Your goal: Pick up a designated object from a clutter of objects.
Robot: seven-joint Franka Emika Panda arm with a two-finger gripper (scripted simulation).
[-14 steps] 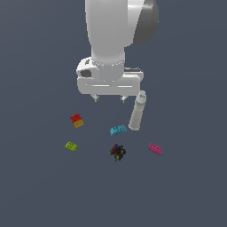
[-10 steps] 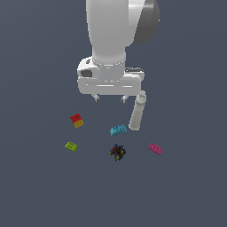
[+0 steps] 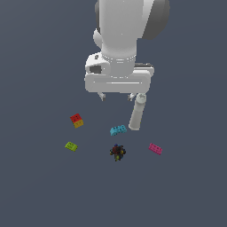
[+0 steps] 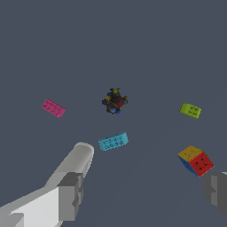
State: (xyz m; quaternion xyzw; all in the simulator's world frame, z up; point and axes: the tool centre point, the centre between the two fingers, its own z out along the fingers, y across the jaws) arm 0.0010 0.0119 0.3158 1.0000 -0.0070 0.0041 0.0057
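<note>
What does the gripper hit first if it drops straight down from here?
Likely the cyan brick, roughly under the open gripper; the beige bottle stands beside one finger and might be brushed. Depth is unclear.

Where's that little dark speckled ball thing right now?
In the exterior view the dark speckled ball lies on the floor below the open gripper, just in front of the cyan brick, between the lime brick and pink brick.
</note>
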